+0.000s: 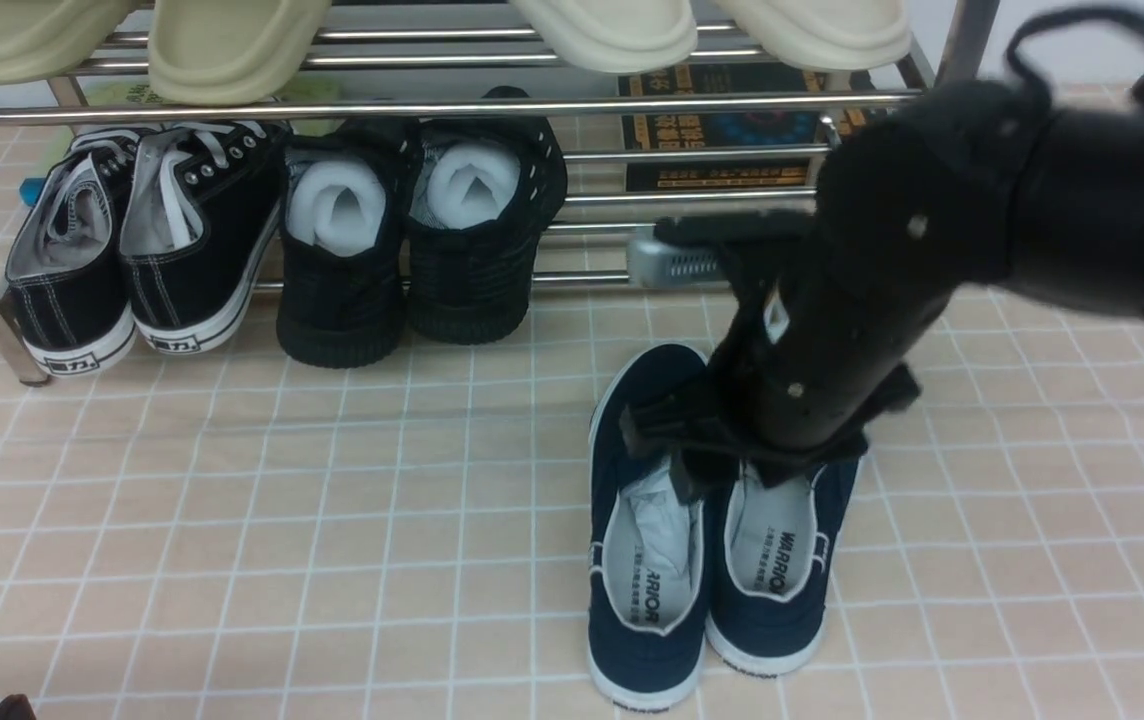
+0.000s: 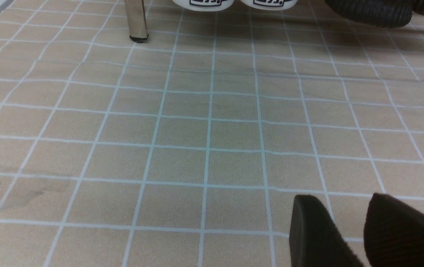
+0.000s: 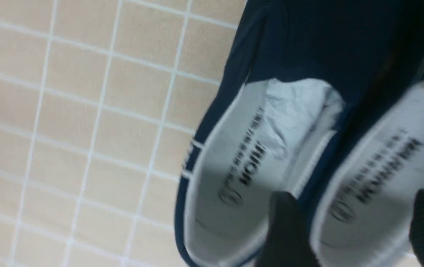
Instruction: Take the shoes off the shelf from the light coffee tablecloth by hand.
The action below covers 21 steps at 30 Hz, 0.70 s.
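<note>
Directly under right end effector [image 3: 358, 237]: shoes [image 1: 702, 580], resting on tablecloth [image 1: 232, 500].

"WARRIOR" is printed in black on the grey-white insoles [image 1: 780, 560] of the navy blue canvas slip-on shoes [image 1: 644, 400]. Boxed characters, seemingly "回力", are carried on the white heel rubber of the black lace-up canvas sneakers [image 1: 132, 250]. Yellow lettering on the dark printed board [image 1: 722, 130] cannot be read.
</note>
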Tool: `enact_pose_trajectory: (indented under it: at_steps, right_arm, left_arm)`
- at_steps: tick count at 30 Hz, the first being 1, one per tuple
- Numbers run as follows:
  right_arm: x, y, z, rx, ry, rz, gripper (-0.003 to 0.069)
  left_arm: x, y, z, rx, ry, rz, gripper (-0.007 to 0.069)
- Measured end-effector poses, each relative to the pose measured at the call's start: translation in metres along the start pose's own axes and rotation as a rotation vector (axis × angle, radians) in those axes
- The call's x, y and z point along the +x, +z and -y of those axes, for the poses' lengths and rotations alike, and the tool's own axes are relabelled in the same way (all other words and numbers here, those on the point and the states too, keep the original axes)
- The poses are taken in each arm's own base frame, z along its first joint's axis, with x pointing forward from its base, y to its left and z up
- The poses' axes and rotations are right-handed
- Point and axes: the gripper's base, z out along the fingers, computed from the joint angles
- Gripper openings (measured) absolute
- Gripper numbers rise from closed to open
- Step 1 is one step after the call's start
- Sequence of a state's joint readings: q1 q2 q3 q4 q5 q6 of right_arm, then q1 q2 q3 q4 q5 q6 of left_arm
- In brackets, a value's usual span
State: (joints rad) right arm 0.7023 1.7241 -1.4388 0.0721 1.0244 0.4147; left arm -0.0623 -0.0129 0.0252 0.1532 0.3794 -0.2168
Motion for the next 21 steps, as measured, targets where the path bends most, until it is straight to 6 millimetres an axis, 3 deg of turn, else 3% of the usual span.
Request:
enact_pose_trajectory:
  at_steps: [5,12,13,14,17,20,21]
  right_arm:
    - [-0.003,-0.037,0.003,0.080,-0.148,-0.017,0.0426]
    - [0.000,-0.087,0.012,0.143,-0.268,0.115,0.0207]
    - [0.005,-0.101,0.014,0.136,-0.281,0.145,0.0148]
    - [0.005,-0.103,0.014,0.135,-0.283,0.149,0.0139]
    - [0.021,-0.143,0.019,0.107,-0.299,0.244,0.0014]
    - [0.035,-0.171,0.023,0.085,-0.300,0.314,-0.0015]
    - [0.047,-0.192,0.028,0.067,-0.299,0.371,-0.0016]
  left_arm:
    - [0.000,0.000,0.000,0.000,-0.002,0.000,0.0241]
    - [0.000,0.000,0.000,0.000,-0.002,0.000,0.0241]
    - [0.000,0.000,0.000,0.000,-0.002,0.000,0.0241]
    - [0.000,0.000,0.000,0.000,-0.002,0.000,0.0241]
    - [0.000,0.000,0.000,0.000,-0.002,0.000,0.0241]
    - [0.000,0.000,0.000,0.000,-0.002,0.000,0.0241]
    - [0.000,0.000,0.000,0.000,-0.002,0.000,0.0241]
